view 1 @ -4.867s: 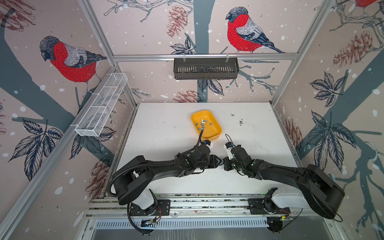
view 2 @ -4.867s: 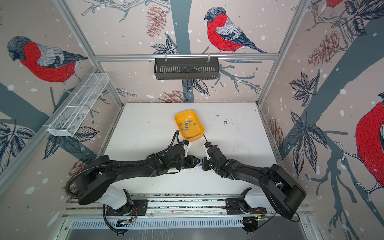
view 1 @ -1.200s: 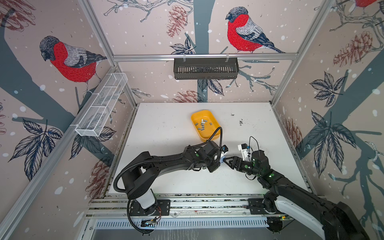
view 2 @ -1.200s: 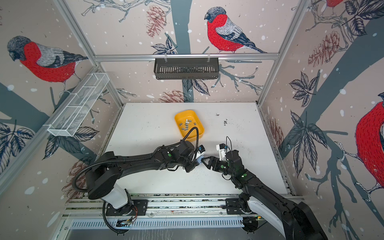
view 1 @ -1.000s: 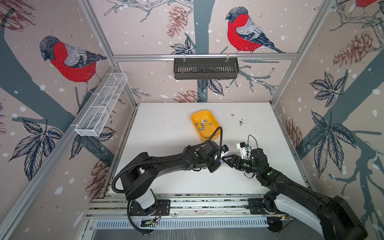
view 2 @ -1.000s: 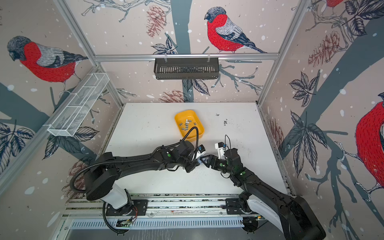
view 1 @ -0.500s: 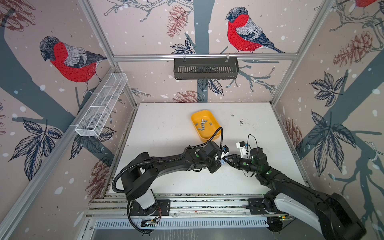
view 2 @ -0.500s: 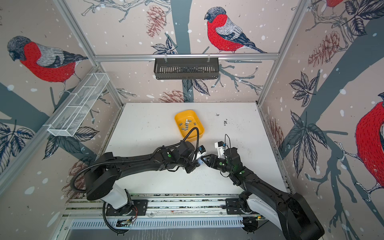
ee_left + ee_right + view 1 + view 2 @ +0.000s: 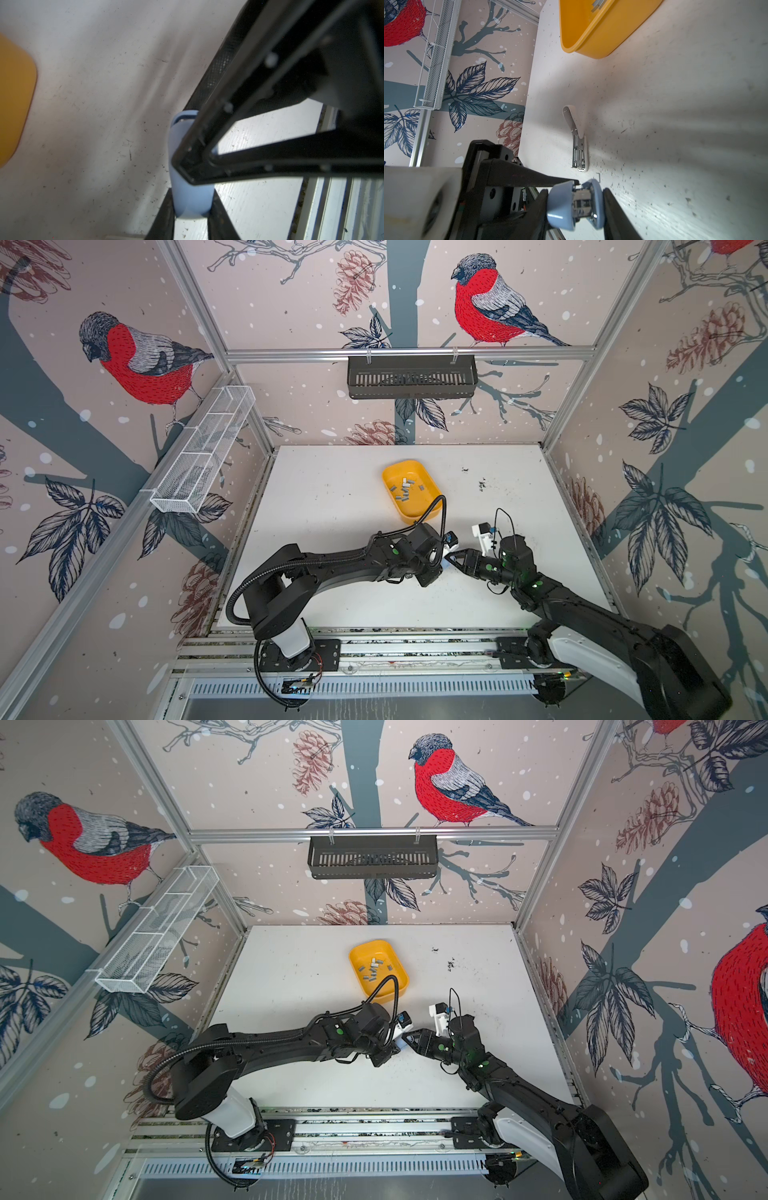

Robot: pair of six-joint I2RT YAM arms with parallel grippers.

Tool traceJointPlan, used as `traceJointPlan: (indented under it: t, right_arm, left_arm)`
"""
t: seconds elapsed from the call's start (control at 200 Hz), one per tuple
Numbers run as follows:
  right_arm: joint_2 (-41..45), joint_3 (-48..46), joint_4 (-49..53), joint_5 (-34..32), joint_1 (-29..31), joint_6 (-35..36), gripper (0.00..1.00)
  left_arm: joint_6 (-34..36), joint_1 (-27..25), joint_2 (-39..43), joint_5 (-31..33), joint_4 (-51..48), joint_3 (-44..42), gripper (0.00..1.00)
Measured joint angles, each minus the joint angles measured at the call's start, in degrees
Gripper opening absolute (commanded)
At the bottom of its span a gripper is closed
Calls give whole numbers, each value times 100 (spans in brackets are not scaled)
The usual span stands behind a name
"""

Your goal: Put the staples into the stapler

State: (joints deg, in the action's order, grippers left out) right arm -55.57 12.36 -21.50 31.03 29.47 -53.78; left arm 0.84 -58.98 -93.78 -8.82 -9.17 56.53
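My left gripper holds a light-blue stapler (image 9: 574, 205) above the front middle of the table. My left gripper (image 9: 192, 199) is shut on its sides. My right gripper (image 9: 575, 205) is part open around its end, one finger on each blue half with the metal magazine showing between them. In both top views the left gripper (image 9: 441, 556) (image 9: 395, 1042) and right gripper (image 9: 452, 559) (image 9: 406, 1039) meet tip to tip and hide the stapler. The staples (image 9: 405, 489) (image 9: 374, 970) lie loose in a yellow tray (image 9: 432, 506) (image 9: 399, 986) further back.
A white stapler (image 9: 578, 141) lies on the table with its lid swung open, seen only in the right wrist view. A black basket (image 9: 411, 377) hangs on the back wall. A white wire rack (image 9: 203, 452) hangs on the left wall.
My right gripper has risen to the stapler's end and opened around it. The left gripper has kept its hold and place.
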Motion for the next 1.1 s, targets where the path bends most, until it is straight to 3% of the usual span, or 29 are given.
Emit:
traceJointPlan:
  t: [0.49, 0.72, 1.096]
  right_arm:
    - [33, -7, -20, -2, 0, 0, 38]
    - [44, -7, -20, -22, 0, -20, 54]
    - [170, -4, -17, -116, 0, -17, 72]
  left_arm:
    - [2, -2, 0, 2, 11, 0, 15]
    - [2, -2, 9, -2, 81, -4, 15]
    - [2, -9, 11, -7, 120, -11, 15]
